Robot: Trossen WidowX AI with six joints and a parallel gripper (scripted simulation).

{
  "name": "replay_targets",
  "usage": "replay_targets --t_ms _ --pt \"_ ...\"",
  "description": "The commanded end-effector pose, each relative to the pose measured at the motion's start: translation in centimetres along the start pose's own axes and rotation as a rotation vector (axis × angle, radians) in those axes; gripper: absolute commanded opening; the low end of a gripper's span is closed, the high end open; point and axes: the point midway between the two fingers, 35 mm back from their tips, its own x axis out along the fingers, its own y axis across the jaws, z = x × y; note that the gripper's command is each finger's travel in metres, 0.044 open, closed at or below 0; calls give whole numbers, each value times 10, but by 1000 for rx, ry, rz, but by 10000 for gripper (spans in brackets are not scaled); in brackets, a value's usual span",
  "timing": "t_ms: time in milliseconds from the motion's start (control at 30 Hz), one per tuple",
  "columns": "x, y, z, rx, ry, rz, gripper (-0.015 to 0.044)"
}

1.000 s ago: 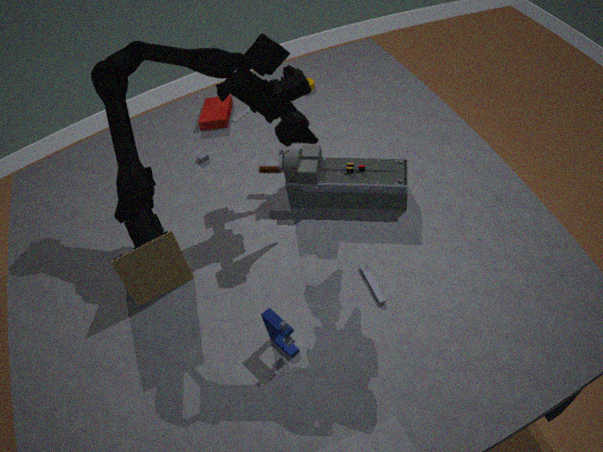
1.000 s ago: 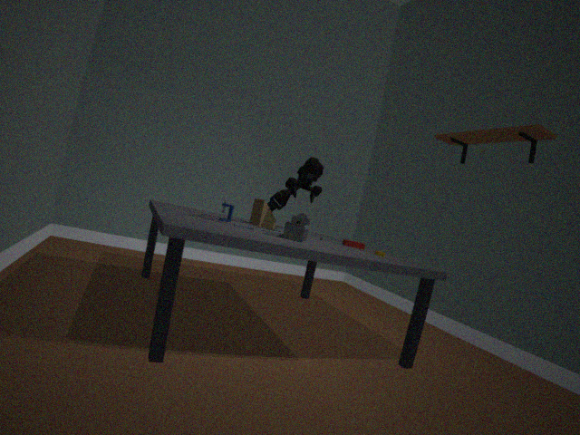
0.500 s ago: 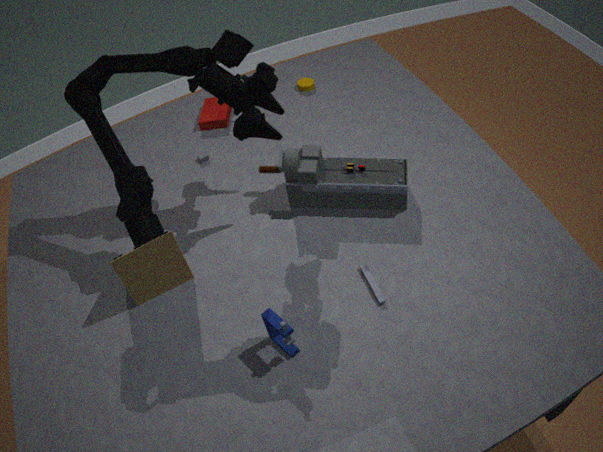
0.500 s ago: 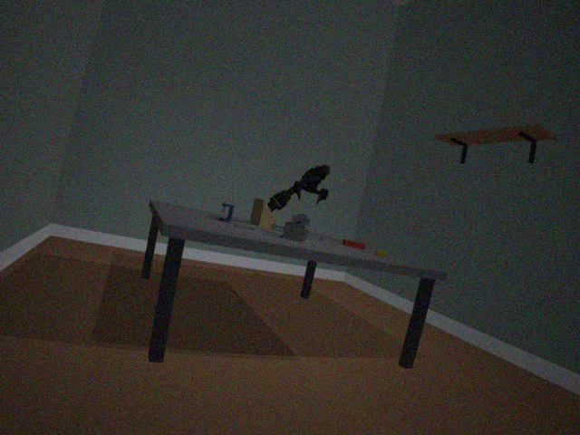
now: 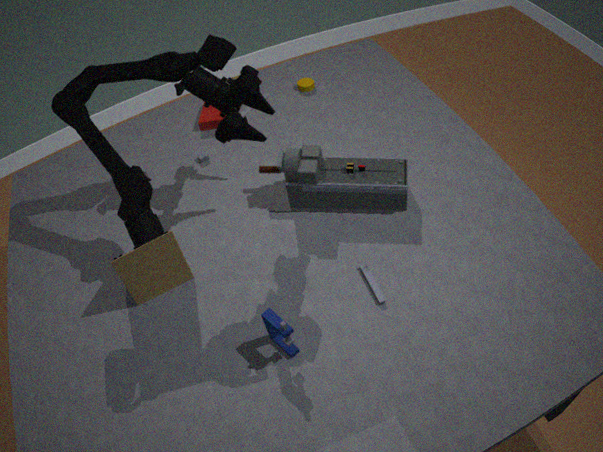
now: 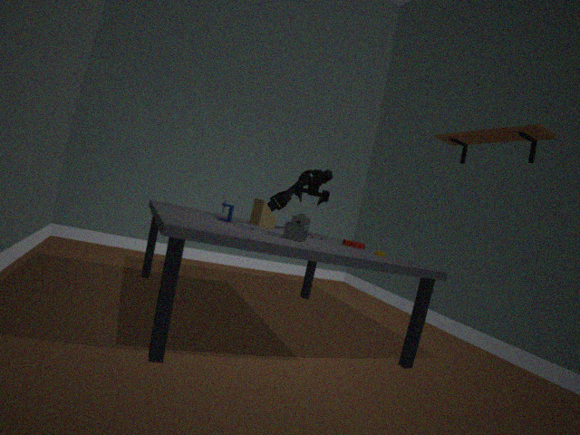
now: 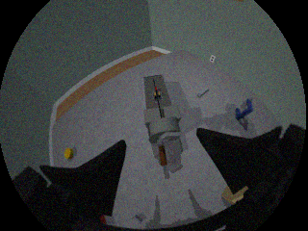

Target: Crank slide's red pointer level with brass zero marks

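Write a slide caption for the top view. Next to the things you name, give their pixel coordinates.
Open hand [image 5: 270, 125] [image 7: 162, 138] poised above the crank handle [image 5: 269, 168] [image 7: 163, 156], red pointer [image 5: 361, 167] [image 7: 156, 89] off the brass zero marks [image 5: 350, 167] [image 7: 157, 95].
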Motion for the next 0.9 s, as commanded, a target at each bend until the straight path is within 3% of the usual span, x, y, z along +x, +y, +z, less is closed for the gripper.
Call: replay_targets --t_ms 0,467,867 --pt "14 -1 -12 5 5 -9 440" --pt "57 -1 -60 7 5 -3 440" --pt "70 -1 -73 8 5 -2 440"
